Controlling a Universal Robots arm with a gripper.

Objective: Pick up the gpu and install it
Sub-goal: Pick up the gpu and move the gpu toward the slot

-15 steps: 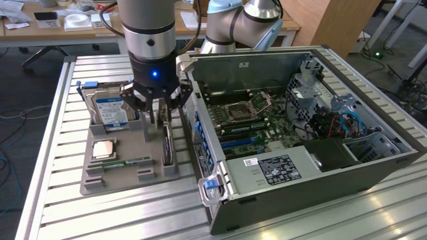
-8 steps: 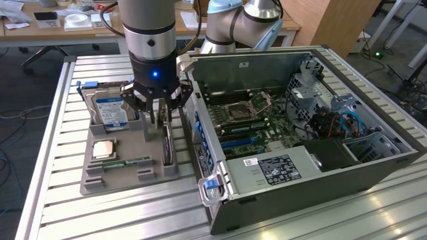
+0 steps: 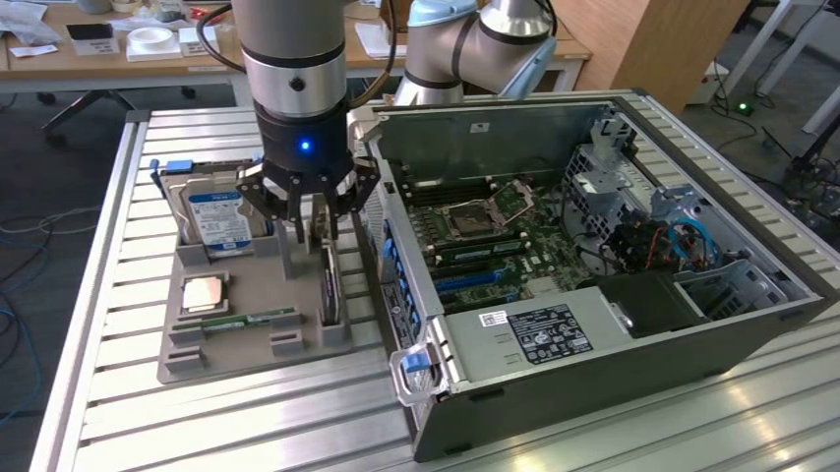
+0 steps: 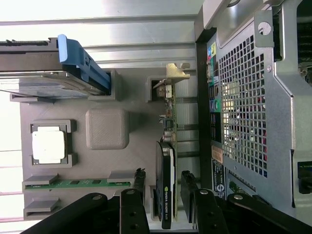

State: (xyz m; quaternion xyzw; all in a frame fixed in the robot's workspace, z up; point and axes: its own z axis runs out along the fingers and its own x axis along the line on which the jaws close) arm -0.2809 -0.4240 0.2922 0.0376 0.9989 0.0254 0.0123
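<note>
Open gripper poised over the gpu, which stands on edge in the gray holder tray.

The jaws are spread, one finger on each side of the card and seemingly clear of it. The gpu fills the tray's slot on the side facing the computer case. It looks light, stiff and fragile: a thin green circuit board, a matte black cooler block and a shiny metal bracket at one end. It is best pinched across the cooler block and the board's back, clear of bare components. The tray is matte moulded plastic.
</note>
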